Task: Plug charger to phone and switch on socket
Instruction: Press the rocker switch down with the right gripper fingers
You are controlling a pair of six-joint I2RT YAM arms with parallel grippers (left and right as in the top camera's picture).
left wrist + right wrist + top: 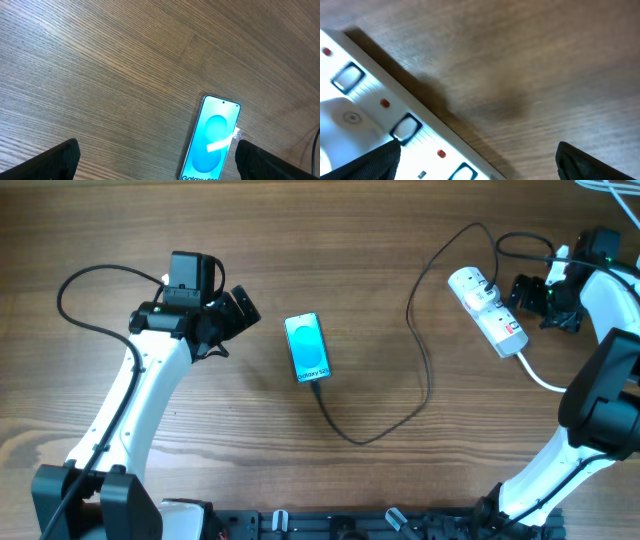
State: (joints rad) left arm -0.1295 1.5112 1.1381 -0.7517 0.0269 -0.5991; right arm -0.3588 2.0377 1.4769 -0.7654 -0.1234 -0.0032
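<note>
both jaws stand wide and empty, left gripper (235, 323) beside the small teal-screened phone (307, 347) with the thin black charger cable (425, 380) at its lower edge, right gripper (537, 300) by the white red-switched socket strip (487, 310); an off-centre press may shove it, tugging the cable loose.

Wooden table (330, 240) with fine streaked grain and a soft sheen, phone (307, 347) with a glossy, glass-smooth screen catching a white glare, thin black matt charger cable (427, 380) right of the phone, smooth white plastic socket (487, 310) farther right of the phone, faintly glossy
</note>
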